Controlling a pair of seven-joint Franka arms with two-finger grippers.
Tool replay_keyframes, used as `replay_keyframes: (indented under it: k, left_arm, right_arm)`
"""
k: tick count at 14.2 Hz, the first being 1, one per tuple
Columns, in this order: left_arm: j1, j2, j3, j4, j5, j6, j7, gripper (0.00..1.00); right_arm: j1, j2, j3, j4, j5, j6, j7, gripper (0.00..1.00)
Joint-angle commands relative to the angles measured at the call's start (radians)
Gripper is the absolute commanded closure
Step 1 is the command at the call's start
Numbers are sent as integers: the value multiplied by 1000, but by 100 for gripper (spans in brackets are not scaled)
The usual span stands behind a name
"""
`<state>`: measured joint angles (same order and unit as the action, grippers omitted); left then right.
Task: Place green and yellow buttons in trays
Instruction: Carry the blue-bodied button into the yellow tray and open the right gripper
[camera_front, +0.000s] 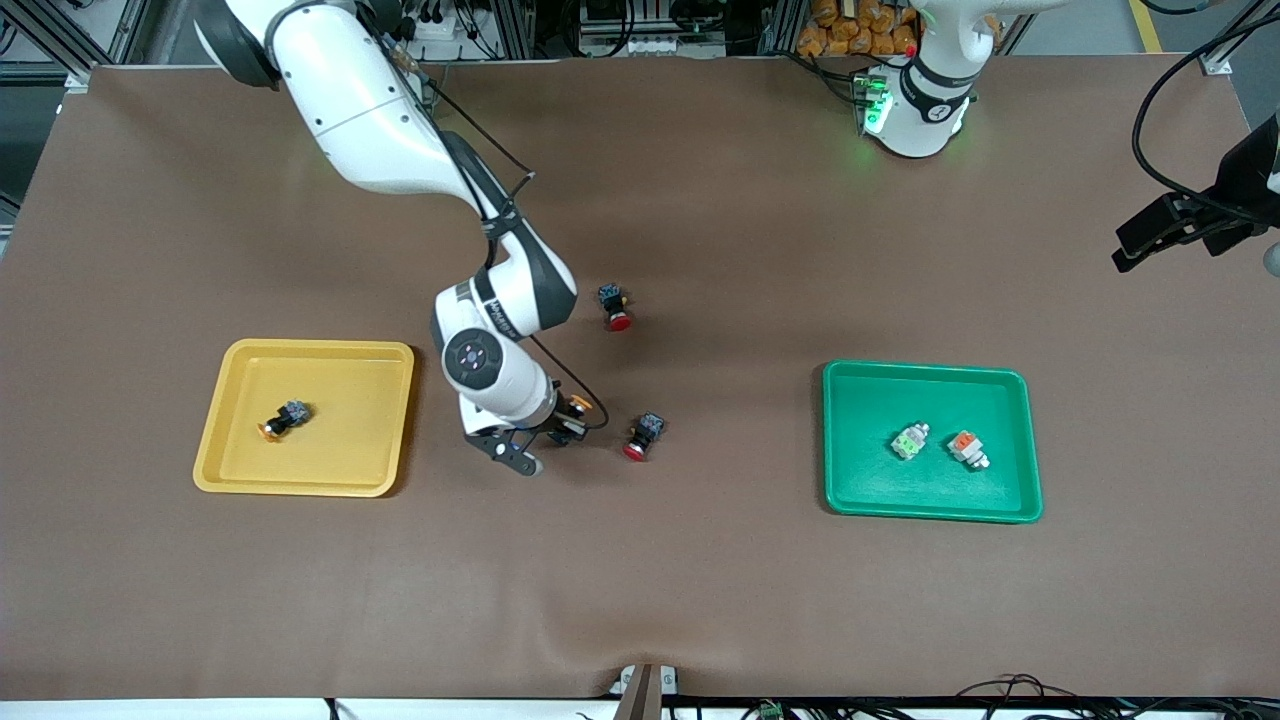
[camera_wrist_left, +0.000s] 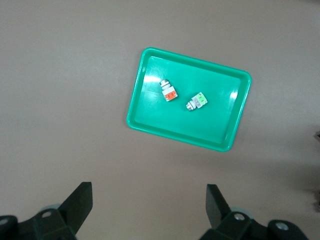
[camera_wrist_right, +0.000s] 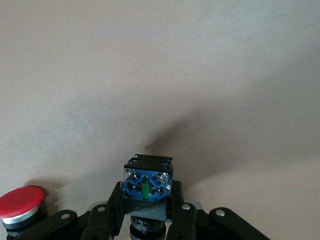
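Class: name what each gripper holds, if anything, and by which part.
The right gripper grips a yellow-capped button by the sides of its dark body. The left gripper holds nothing.

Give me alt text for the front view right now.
The right gripper is shut on a yellow-capped button just above the table between the yellow tray, which holds one button, and a red button. The green tray holds two grey buttons; the left arm waits.

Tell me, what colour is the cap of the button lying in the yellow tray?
Orange-yellow cap; front view shows it best.
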<state>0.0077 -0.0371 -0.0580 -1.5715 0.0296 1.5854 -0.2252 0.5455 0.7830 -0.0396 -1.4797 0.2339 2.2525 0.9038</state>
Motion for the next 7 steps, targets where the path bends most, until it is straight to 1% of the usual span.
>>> replay_keyframes:
  k: [1, 2, 4, 6, 7]
  left_arm:
    - [-3, -3, 6, -7, -22, -31, 64, 0]
    - [-2, -3, 6, -5, -22, -50, 116, 0]
    - [9, 3, 6, -8, -22, -79, 208, 0]
    - [5, 17, 4, -5, -20, -78, 219, 0]
    - [-2, 23, -3, -1, -17, -78, 216, 0]
  right_arm:
    - [-54, -76, -18, 45, -25, -189, 9, 100]
    - [-73, -117, -38, 35, -30, -241, -35, 100]
    - [-154, -175, -42, 18, -31, -342, -197, 100]
    - [-246, -223, -42, -60, -33, -332, -392, 100]
    - [-307, -231, -42, -89, -33, -321, -513, 100]
